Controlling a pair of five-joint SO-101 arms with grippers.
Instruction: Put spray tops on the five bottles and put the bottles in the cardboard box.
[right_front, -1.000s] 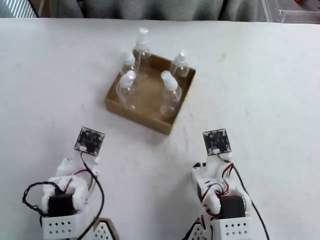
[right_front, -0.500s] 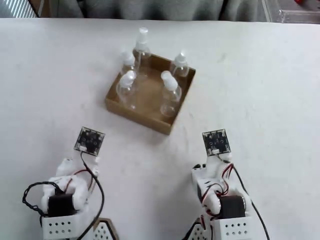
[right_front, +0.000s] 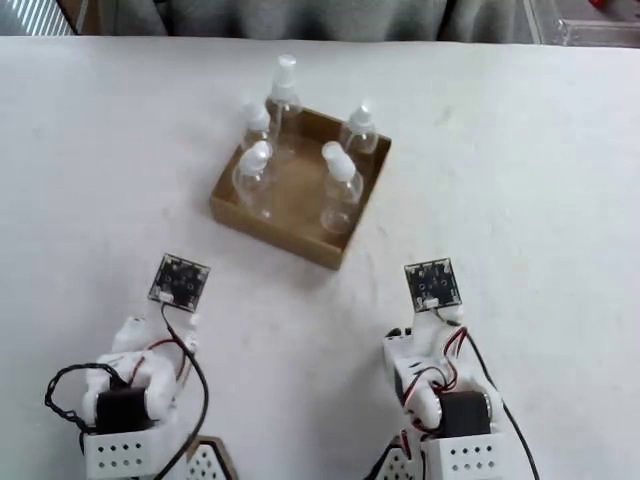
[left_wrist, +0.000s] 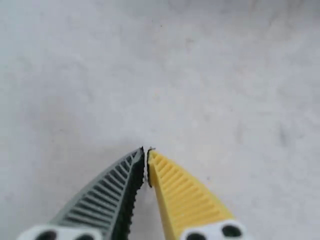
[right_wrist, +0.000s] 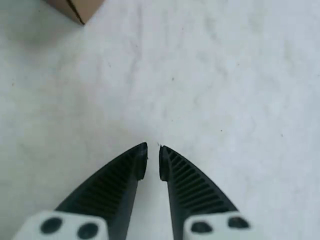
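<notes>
Looking down from high, you are seeing five spray-topped bottles standing in the cardboard box. Left wrist: left pincer is sitting closed, empty, over the table. Right wrist: right pincer is sitting almost closed, empty, well apart from the box corner.

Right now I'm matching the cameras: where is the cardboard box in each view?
High view: cardboard box at upper centre, holding bottles.
Left wrist view: white table beyond the left gripper.
Right wrist view: its corner at the edge, beyond the right gripper.
Shared landmark: the white table.
</notes>
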